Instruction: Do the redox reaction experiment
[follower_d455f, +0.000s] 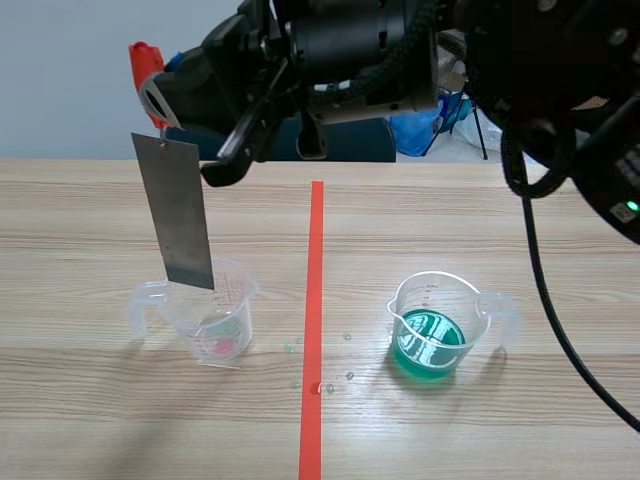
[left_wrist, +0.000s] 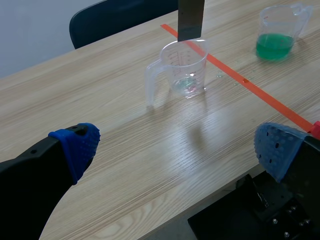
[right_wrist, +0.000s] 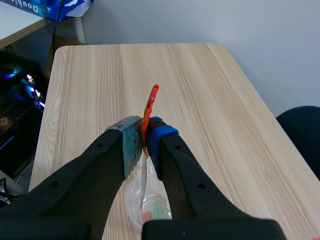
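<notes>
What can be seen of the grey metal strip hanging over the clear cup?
The flat grey metal strip is a dull rectangle, hanging upright with a slight tilt. An orange-red clip pinches its top edge, and the right gripper is shut on that clip. Its lower edge hangs at the mouth of the clear plastic measuring cup; contact with the cup cannot be judged.

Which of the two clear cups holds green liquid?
The cup right of the tape line in the scene view. The other cup, below the metal sheet hanging from the orange clip in the right gripper, looks nearly empty.
</notes>
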